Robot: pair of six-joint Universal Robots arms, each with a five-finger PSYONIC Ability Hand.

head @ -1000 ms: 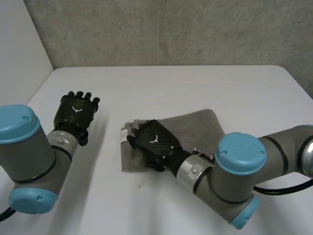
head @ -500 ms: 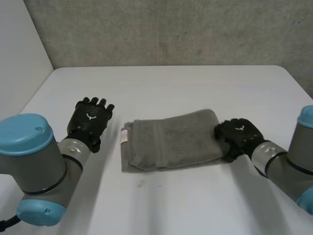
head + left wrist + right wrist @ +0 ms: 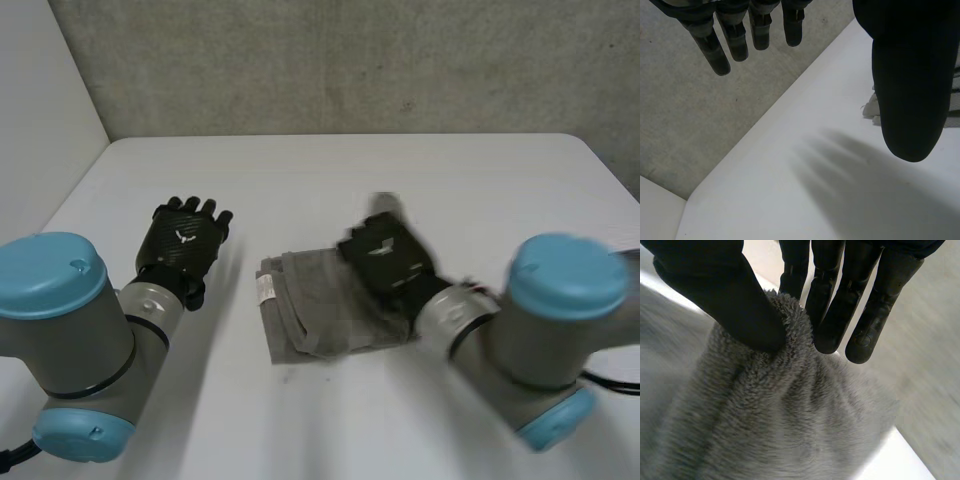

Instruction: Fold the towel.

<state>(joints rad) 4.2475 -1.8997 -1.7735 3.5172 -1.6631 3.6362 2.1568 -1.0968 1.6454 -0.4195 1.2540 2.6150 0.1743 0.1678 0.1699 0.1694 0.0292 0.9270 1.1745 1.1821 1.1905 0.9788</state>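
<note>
Since a second ago the right hand [image 3: 387,252], thumb and fingers clamped on the towel [image 3: 318,312] end, has carried it over the towel's middle, so the fold is underway; left hand [image 3: 182,243] waits beside the towel, fingers straight, empty.

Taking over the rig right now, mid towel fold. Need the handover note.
Left hand: open, off the towel, above the table beside the towel's label end.
Right hand: shut on the towel, a bunch of it pinched between thumb and fingers, over the towel's middle.
Done: towel lies in layers, label toward the left hand.
Left: probably lay the pinched part down, release, flatten.
</note>
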